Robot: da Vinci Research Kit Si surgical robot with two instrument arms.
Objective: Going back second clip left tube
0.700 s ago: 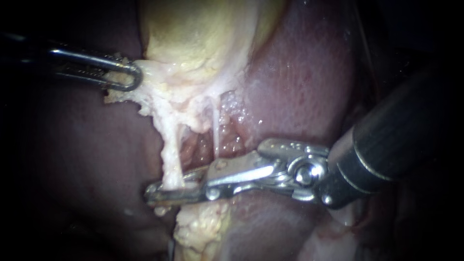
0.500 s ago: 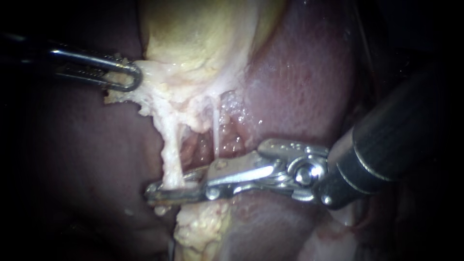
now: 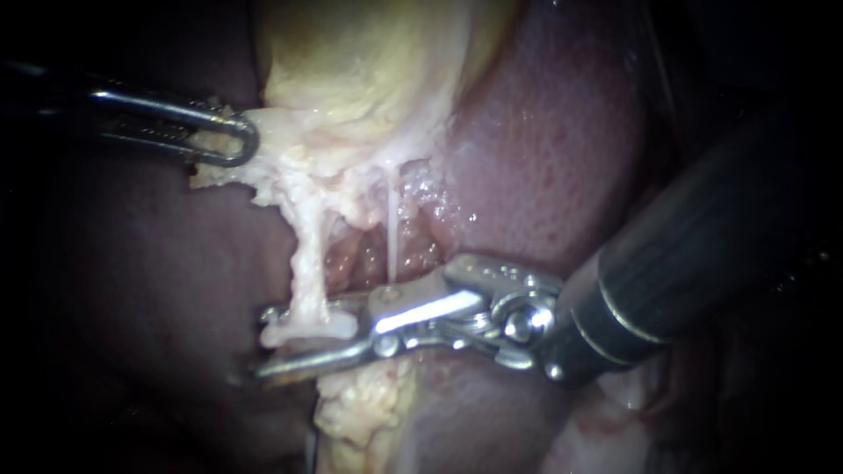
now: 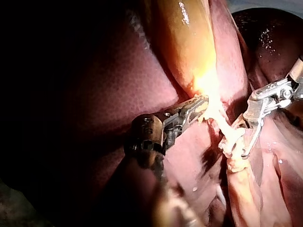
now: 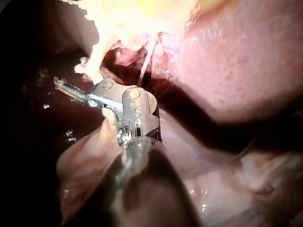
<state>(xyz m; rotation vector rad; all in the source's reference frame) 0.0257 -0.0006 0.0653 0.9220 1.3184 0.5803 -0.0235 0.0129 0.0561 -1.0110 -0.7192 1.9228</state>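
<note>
Left tube (image 3: 307,263) loose inside right instrument (image 3: 268,347)

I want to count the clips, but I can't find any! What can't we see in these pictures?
1. Any clip on the left tube: in the endoscope view, the tube's pale lump sits between the open jaws of the right instrument, covering that spot.
2. The thin strand's lower end: it passes behind that instrument's upper jaw.
3. The shaft of the left instrument, shut on pale tissue: lost in darkness at the endoscope view's edge.
</note>
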